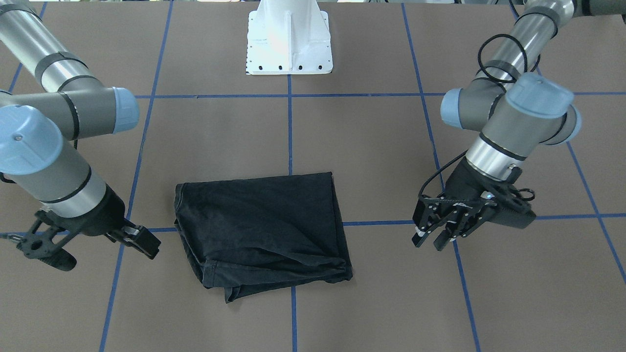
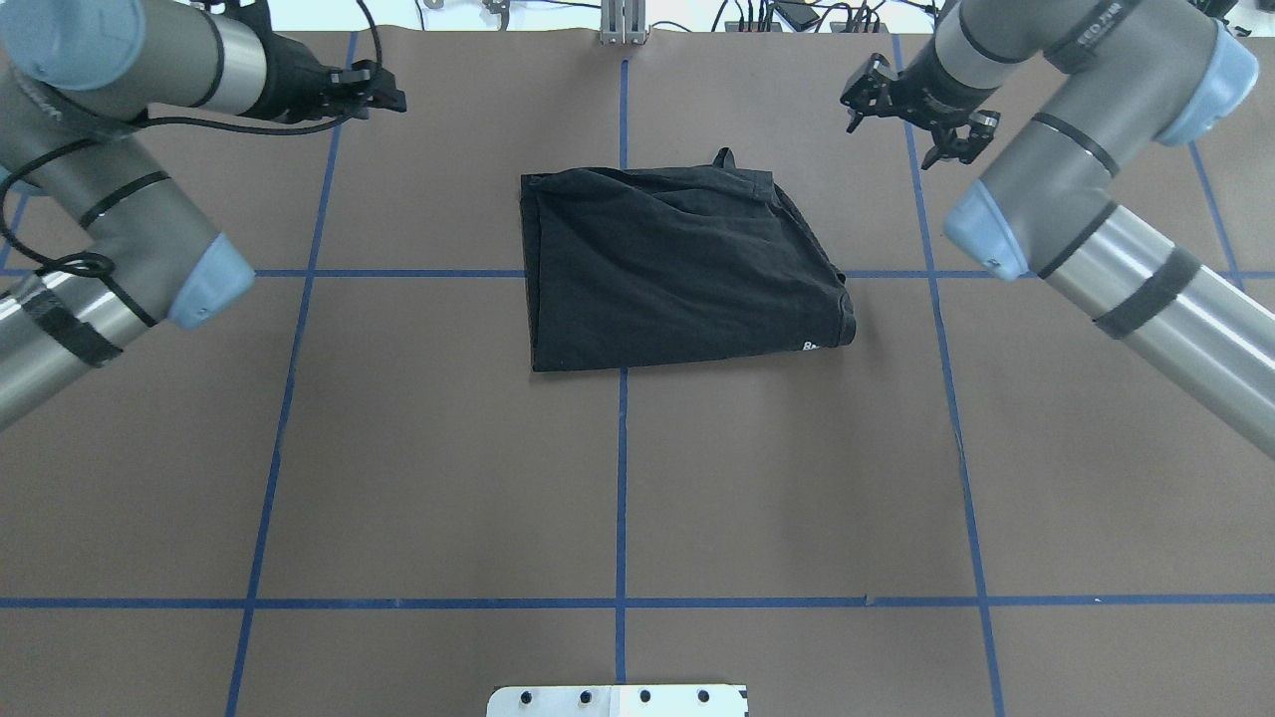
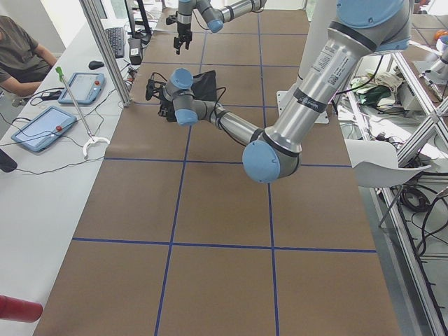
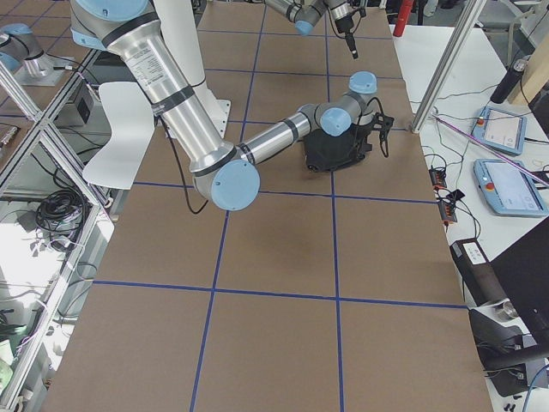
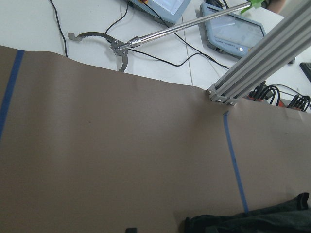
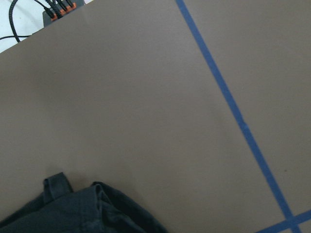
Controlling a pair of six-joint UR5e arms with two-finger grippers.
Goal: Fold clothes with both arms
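The black T-shirt (image 1: 264, 230) lies folded into a rough rectangle at the middle of the table, also in the overhead view (image 2: 677, 269). A bit of white logo (image 2: 809, 346) peeks out at one corner. My left gripper (image 1: 433, 239) hovers open and empty beside the shirt, apart from it; it also shows overhead (image 2: 383, 88). My right gripper (image 1: 105, 254) hovers wide open and empty on the shirt's other side, overhead too (image 2: 901, 129). The left wrist view (image 5: 252, 223) and the right wrist view (image 6: 82, 208) each show only an edge of the shirt.
The white pedestal base (image 1: 288, 39) stands behind the shirt. Blue tape lines (image 2: 622, 478) grid the brown table. An aluminium post (image 5: 262, 63), a reacher tool (image 5: 121, 46) and tablets (image 3: 80, 87) sit at the far table edge on the operators' desk.
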